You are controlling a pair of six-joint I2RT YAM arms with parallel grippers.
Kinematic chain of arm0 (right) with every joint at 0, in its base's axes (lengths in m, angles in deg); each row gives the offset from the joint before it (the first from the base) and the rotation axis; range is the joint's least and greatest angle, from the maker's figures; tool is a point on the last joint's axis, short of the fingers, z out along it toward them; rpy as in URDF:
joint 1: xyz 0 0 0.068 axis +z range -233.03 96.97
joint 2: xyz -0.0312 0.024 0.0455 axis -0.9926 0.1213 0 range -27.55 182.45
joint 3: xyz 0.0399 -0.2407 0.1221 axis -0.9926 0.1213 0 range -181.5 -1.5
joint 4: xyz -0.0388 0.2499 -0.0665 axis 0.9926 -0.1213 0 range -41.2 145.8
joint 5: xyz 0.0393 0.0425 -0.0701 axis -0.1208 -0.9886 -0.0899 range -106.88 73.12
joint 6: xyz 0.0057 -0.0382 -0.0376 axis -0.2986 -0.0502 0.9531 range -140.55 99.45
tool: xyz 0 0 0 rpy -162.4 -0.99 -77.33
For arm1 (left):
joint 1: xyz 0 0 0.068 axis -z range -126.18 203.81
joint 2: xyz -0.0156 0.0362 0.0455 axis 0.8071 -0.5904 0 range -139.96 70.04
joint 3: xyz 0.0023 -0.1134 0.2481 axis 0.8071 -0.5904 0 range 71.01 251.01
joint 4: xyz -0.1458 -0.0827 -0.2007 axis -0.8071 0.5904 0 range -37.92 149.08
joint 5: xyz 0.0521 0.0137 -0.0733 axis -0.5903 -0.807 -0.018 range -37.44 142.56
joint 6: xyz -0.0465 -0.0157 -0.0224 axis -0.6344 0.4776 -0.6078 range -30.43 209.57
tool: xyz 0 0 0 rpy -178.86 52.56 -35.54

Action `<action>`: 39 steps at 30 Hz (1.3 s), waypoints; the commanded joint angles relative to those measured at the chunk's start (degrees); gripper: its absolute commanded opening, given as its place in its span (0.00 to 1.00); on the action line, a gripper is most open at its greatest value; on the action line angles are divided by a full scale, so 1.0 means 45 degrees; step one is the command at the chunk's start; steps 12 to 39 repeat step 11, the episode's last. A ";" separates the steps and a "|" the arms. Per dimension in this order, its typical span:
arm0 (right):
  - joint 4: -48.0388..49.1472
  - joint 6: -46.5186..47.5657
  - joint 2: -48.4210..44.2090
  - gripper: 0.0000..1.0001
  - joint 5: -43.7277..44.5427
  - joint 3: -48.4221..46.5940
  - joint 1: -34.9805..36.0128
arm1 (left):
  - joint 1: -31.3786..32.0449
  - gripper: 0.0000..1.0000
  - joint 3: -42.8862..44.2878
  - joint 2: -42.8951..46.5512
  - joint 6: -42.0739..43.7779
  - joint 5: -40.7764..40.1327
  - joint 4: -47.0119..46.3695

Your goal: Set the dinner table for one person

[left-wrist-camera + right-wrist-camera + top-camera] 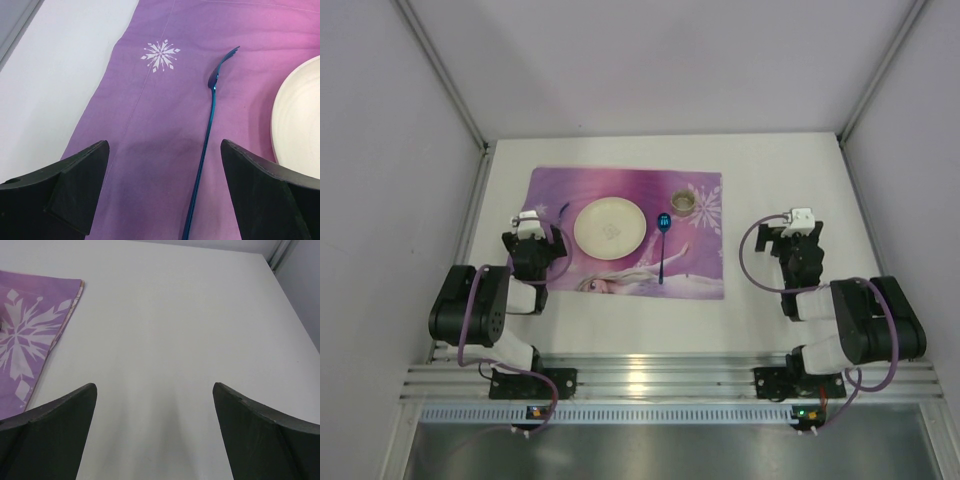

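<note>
I think the setting is almost done, so my job now is to lift the left claw (165,148) away without bumping the fork (212,95). I should go straight up first and not slide sideways, because the thin fork could spin on the mat (140,130).

The fork lies on the mat just left of the plate (300,115), with its tines pointing far. The spoon (663,245) lies right of the plate, and a small cup (683,202) sits far right on the mat. The mat lies on the big white surface (770,170), which spreads under everything.

The left claw hangs low over the mat and points far. Its two sides are wide apart and hold nothing. The right claw (154,390) hangs over bare surface right of the mat, also wide apart with nothing in it.
</note>
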 commanded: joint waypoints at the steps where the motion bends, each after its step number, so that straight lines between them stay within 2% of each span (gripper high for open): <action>1: 0.0930 -0.0104 0.0114 1.00 -0.0376 -0.0178 -0.0124 | 0.0039 0.99 0.0256 0.0057 0.0080 -0.0109 -0.1040; 8: 0.0014 -0.0747 0.0153 1.00 -0.0163 -0.0704 -0.0495 | 0.0039 0.98 0.0256 0.0057 0.0080 -0.0090 -0.1040; 39: 0.0051 -0.0807 0.0153 1.00 -0.0201 -0.0666 -0.0593 | 0.0039 0.99 0.0256 0.0057 0.0080 -0.0090 -0.1040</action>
